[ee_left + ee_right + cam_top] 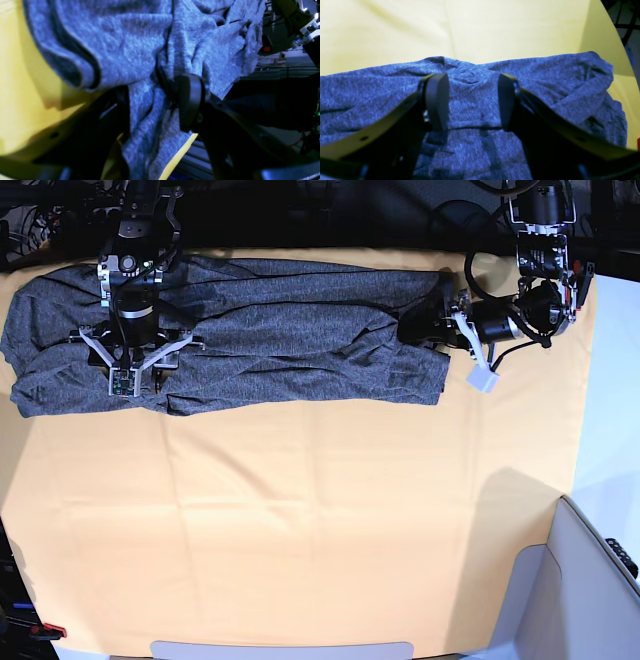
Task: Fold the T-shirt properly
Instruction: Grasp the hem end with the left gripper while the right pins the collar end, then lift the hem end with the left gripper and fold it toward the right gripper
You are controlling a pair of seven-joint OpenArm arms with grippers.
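From the base view I see the dark heather-grey, speckled-knit long-sleeved T-shirt [260,330] stretched as a long horizontal band across the far part of the yellow-orange table cloth [300,520], toward twelve o'clock on the table. One end bunches at about ten o'clock, the other ends near one o'clock.

My left gripper [152,100] sits at that one o'clock end. In its wrist view the black fingers [190,100] are partly open around a gathered ridge of the T-shirt, the fabric puckering into folds between them, so it is not yet clamped on the cloth. A rolled hem curls at about ten o'clock in that view, with the yellow cloth showing beneath and beside it.

My right gripper [473,100] hangs above the ten o'clock end. In its wrist view the two dark pads [437,100] stand well apart, spread wide, with flat grey knit visible between them and a seam line running across just under the tips. I cannot tell whether the tips touch the fabric. Bare yellow cloth fills the twelve o'clock part of that view, and the garment's edge wrinkles up at three o'clock.
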